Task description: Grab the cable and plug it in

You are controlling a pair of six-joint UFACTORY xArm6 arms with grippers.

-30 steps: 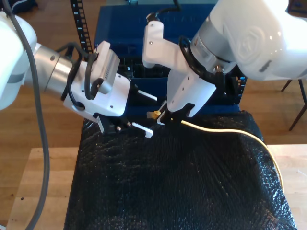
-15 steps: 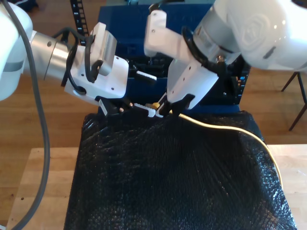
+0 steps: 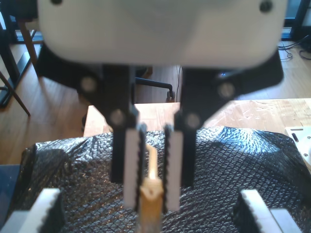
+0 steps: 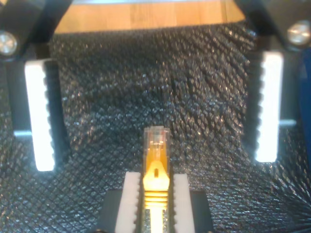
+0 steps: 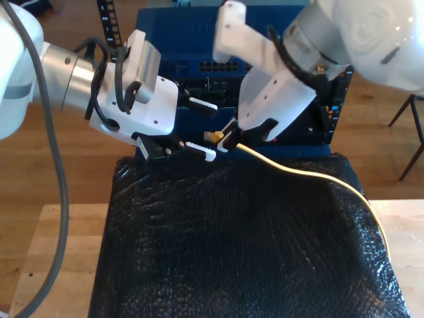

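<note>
Cable [image 5: 311,175]: long, thin, pale yellow, ending in a small clear plastic plug [image 4: 156,138] with a darker yellow ribbed boot behind it. Fine contacts show faintly through the plug's clear tip.

My first claw [image 5: 222,139]: narrow, white toothed fingers [image 3: 131,170] clamped on the boot. The plug pokes out just past the fingertips. The cord trails back behind the claw, dips onto the crinkled black plastic sheet [image 5: 232,252] covering the wooden desk [image 5: 59,252], then runs off over the sheet's right edge.

My second claw [image 5: 202,127]: spread wide, nothing between its fingers [image 4: 41,121]. It faces my first claw head-on. The plug tip sits in line with the gap, close to the lower finger, not touching either pad as far as I can tell.

Blue metal box [image 5: 179,33] with rows of dark sockets stands just beyond both claws.

Against half a second ago: my first claw has risen a little and drawn slightly away from my second claw, carrying the plug up in front of the box's dark face. My second claw is where it was, just as wide.
</note>
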